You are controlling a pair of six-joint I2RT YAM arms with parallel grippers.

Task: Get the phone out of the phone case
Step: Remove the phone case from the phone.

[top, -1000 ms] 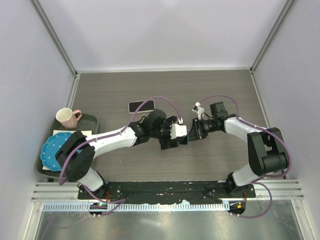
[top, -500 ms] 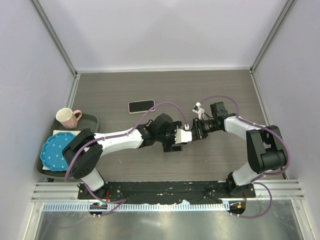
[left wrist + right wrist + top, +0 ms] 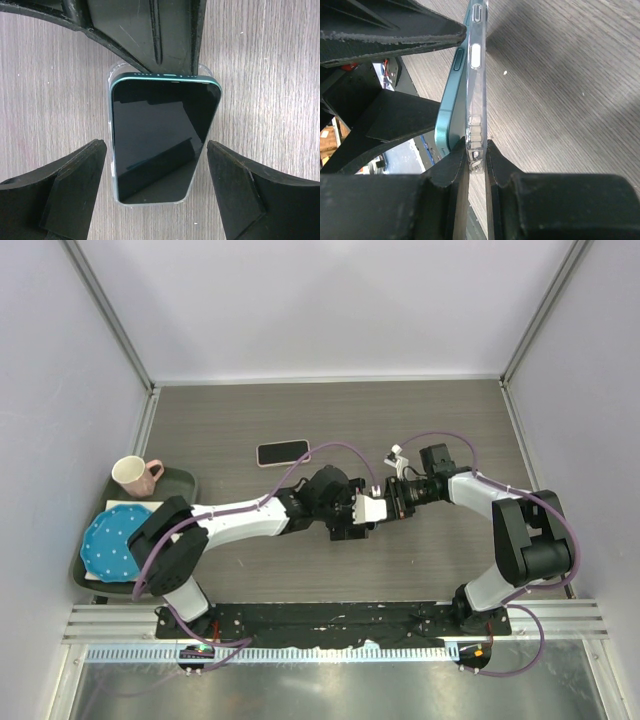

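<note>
A teal phone (image 3: 160,135) with a dark screen is held off the table, its upper end peeled away from a clear phone case (image 3: 476,100) while the rest still lies against it. My right gripper (image 3: 477,150) is shut on the case's end, pinching only the clear wall; the teal phone body (image 3: 451,105) leans off to the left of it. The left gripper (image 3: 156,150) is open, one finger on each long side of the phone, neither touching it. In the top view both grippers (image 3: 380,504) meet at mid-table.
A second phone in a pale pink case (image 3: 284,452) lies flat on the table behind the arms. At the left edge, a dark tray (image 3: 182,483) holds a pink mug (image 3: 132,474) and a blue dotted plate (image 3: 110,542).
The left arm has reached further right toward the right gripper, bringing its open jaws around the phone. The right gripper has stayed in place, holding the case.
</note>
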